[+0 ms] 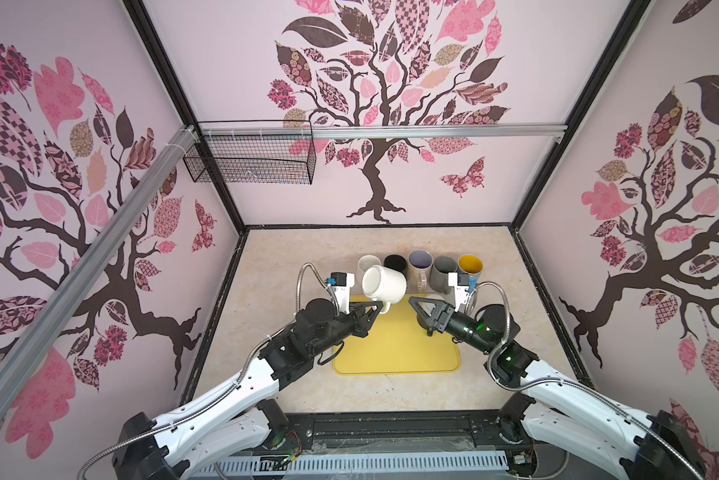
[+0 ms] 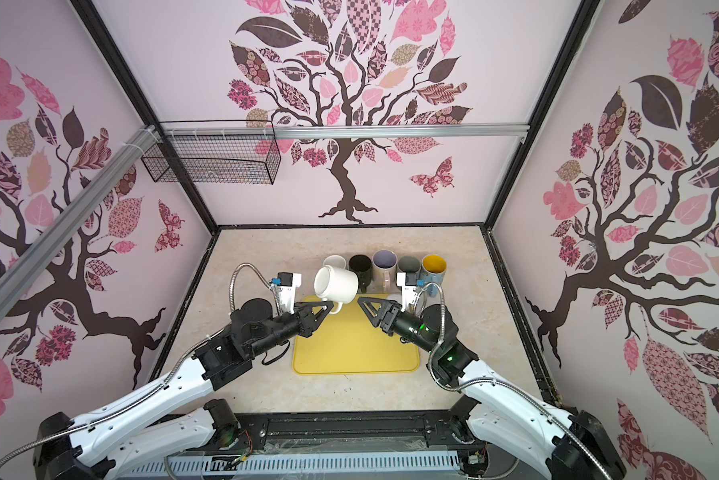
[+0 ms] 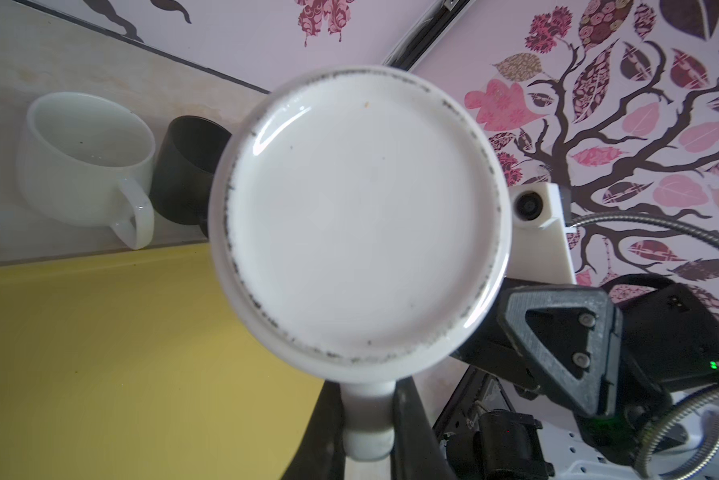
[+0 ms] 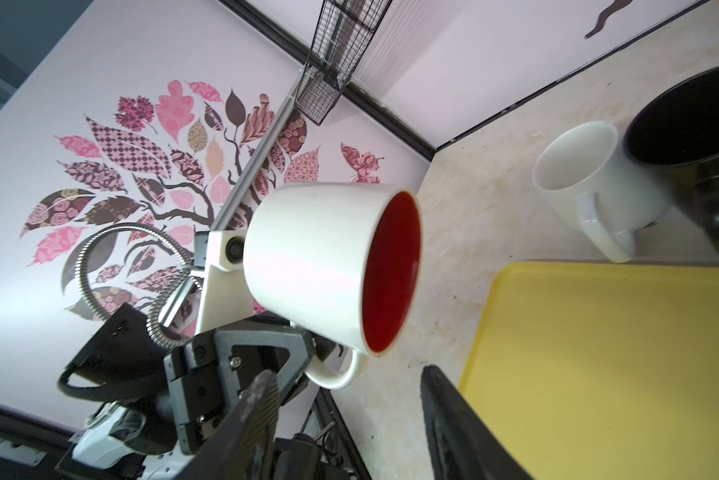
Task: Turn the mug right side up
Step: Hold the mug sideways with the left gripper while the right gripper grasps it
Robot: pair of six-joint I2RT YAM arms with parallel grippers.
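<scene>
The left jaws pinched the white mug [image 1: 385, 284] by its handle, holding it lifted on its side above the far left corner of the yellow tray [image 1: 395, 353]. Its red inside faced the right jaws, which were spread and empty.

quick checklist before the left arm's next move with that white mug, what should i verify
1. Grip: left gripper shut on the handle of the white mug: ok.
2. Mug upright: it lies on its side: not ok.
3. Mug lifted off the yellow tray: ok.
4. Tray surface bare for set-down: ok.
5. Right gripper open, apart from the mug: ok.
6. Gap to the back row of mugs, seen from the right wrist: ok.
</scene>
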